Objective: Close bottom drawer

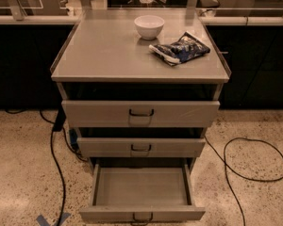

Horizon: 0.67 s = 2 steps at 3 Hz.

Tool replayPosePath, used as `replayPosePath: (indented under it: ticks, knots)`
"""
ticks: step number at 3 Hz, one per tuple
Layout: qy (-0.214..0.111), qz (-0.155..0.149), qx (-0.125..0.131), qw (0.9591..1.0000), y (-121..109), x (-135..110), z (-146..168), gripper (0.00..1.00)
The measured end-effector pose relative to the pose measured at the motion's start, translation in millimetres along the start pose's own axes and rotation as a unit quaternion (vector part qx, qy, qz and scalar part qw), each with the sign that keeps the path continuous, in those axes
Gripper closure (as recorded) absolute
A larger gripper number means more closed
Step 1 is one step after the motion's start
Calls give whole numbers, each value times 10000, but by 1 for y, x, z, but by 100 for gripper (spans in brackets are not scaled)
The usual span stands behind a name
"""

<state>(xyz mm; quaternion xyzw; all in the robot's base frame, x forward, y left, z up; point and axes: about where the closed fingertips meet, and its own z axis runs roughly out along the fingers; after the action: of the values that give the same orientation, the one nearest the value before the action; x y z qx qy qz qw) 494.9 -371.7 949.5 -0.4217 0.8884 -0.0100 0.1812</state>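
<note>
A grey-beige metal cabinet [104, 51] with three drawers stands in the middle of a speckled floor [19, 173], seen from above and in front. To the left of the cabinet, a black cable [53, 164] runs down across the floor from the cabinet's lower left side, and a blue tape mark [52, 219] lies on the floor near the cabinet's front left corner. On the cabinet's flat top, toward the back and about centre, sits a white bowl [149, 26], upright. Just right of the bowl, apart from it, a dark blue snack bag [180, 48] lies flat. Under the top, the top drawer [179, 113] shows a taller front with a dark wire handle, and the middle drawer [179, 147] below it shows a lower front with a smaller handle. The bottom drawer [141, 187], lowest in the cabinet, is pulled far out toward me, its shallow tray open to view and its small handle [142, 217] at the front edge, at the bottom of the view. To the right of the cabinet, a thin black cord [254, 179] loops on the floor. My gripper is outside this view, so I cannot tell whether its fingers are apart or together.
</note>
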Motion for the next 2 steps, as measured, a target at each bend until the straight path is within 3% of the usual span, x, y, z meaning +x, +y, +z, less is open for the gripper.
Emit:
replayPosePath:
  ticks: [1, 2]
  knots:
    - [-46, 391, 94, 9992, -6, 26, 2, 0]
    - [310, 579, -1, 9978, 3, 49, 19, 0]
